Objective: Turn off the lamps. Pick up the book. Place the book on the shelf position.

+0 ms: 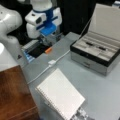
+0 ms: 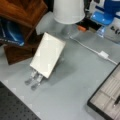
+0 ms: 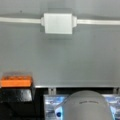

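Up back, gripper hangs near the orange switch, grip can't tell; book leans on stand, lamp prob. off.

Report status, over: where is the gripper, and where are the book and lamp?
Gripper above the orange button, grip can't tell. Book propped on its stand, untouched. Lampshade dull white. Shelf top bare.
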